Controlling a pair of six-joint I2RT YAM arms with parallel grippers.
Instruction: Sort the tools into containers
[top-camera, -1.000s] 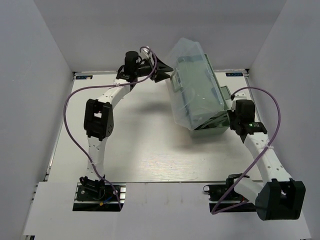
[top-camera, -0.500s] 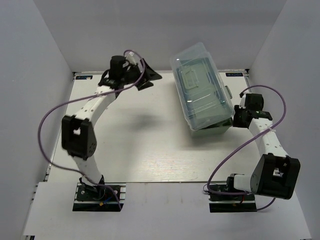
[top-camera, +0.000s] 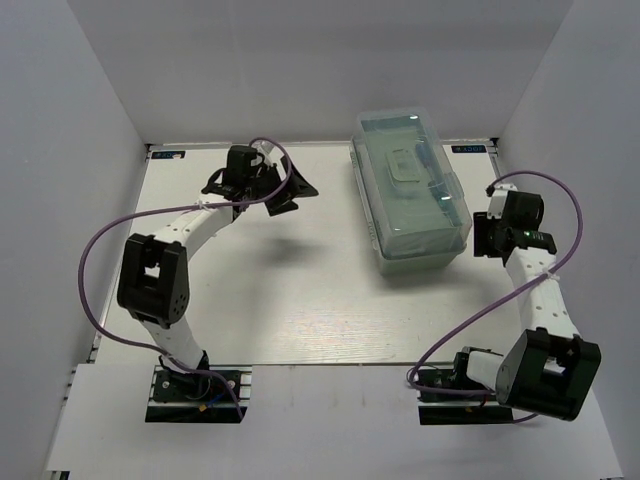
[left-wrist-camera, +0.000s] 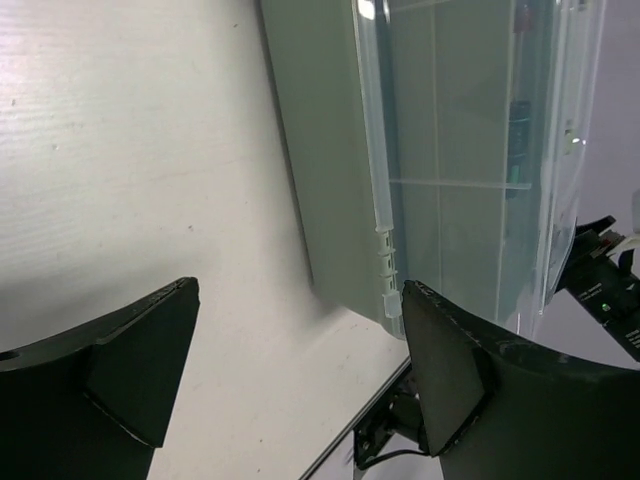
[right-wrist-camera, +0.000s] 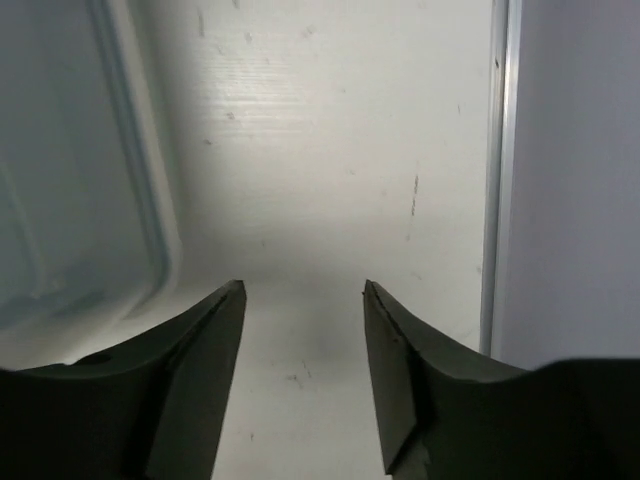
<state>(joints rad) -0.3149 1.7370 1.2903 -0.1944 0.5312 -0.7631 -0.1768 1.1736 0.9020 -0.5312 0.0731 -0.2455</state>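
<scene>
The pale mint-green toolbox stands at the far right of the table with its translucent lid down. The tools are hidden; only dim shapes show through the lid. My left gripper hovers left of the toolbox, apart from it, open and empty. In the left wrist view the left gripper faces the toolbox's side wall across bare table. My right gripper sits just right of the toolbox's near corner. The right wrist view shows the right gripper open, empty, over the table, with the lid corner at left.
White walls enclose the table on three sides. A metal rail marks the right table edge close beside my right gripper. Purple cables loop from both arms. Between the left gripper and the toolbox lies bare tabletop.
The toolbox lid has swung down from raised and tilted to shut. My right gripper has opened and drawn back from the toolbox. My left gripper has pulled away to the left.
</scene>
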